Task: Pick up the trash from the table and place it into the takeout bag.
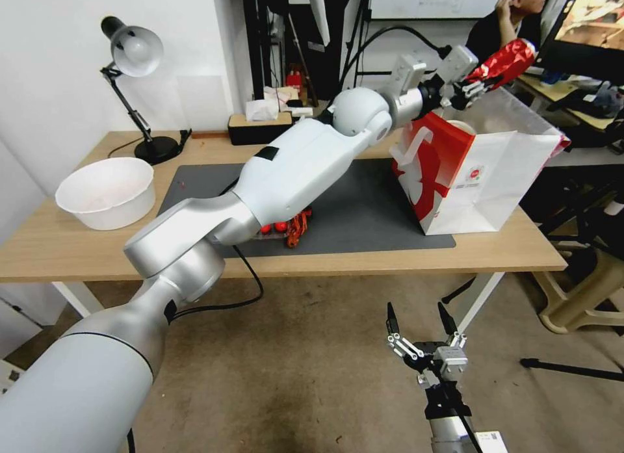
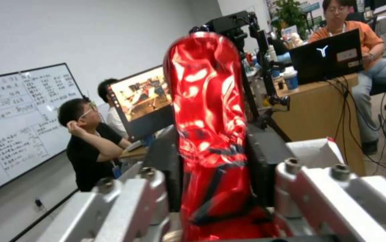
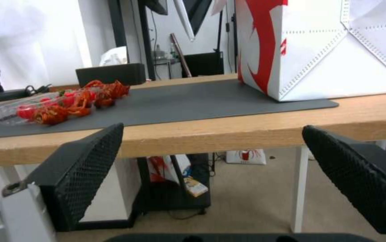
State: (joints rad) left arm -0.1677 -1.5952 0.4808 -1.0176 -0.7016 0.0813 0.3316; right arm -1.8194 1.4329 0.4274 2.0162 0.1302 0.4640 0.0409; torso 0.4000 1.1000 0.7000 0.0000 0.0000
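Left pincer (image 1: 480, 84) grasps crushed red can (image 1: 507, 61) above takeout bag (image 1: 478, 173); right pincer (image 1: 419, 323) released.

Your head view is evenly lit by diffuse room light, with straight lines bowing toward the edges. Shadows under the table (image 1: 84, 255) are soft. The crushed red can (image 2: 208, 111) throws strong white glare in your left wrist view, where the background is soft and slightly smeared. Your right wrist view is bright, washed out at the white wall (image 3: 27, 40).
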